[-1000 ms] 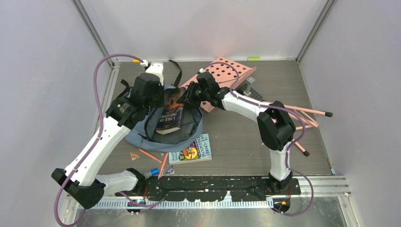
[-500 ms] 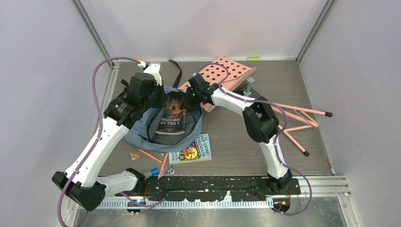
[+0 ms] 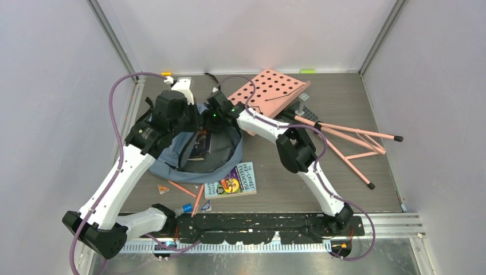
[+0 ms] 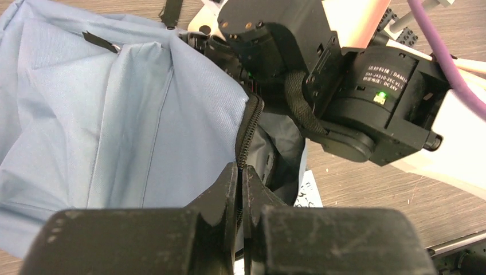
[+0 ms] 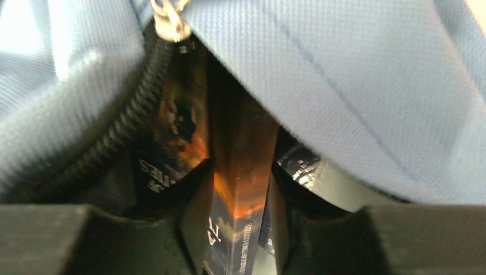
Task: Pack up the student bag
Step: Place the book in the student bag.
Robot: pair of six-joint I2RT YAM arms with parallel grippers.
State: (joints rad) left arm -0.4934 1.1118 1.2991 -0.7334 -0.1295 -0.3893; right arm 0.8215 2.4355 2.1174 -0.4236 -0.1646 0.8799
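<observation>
Top external: student bag (image 3: 166,163) lengthwise near-far; left pincer (image 4: 240,172) pinches rim (image 4: 247,130), right pincer (image 5: 238,183) opens around book (image 5: 177,137).

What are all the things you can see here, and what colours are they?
student bag: one, dusty blue with black zipper edging, left of the middle of the table, mouth open
dark book: one, dark with orange, partly inside the bag
colourful book: one, many bright colours, flat on the table just in front of the bag
perforated board: one, pink, at the back
rods: several, pink, on the right side
pencils: two, orange, in front of the bag
table: one, dark wood grain
left tool: one, black, shut on the bag's zipper edge
right tool: one, black, opening around the dark book at the bag's mouth
</observation>
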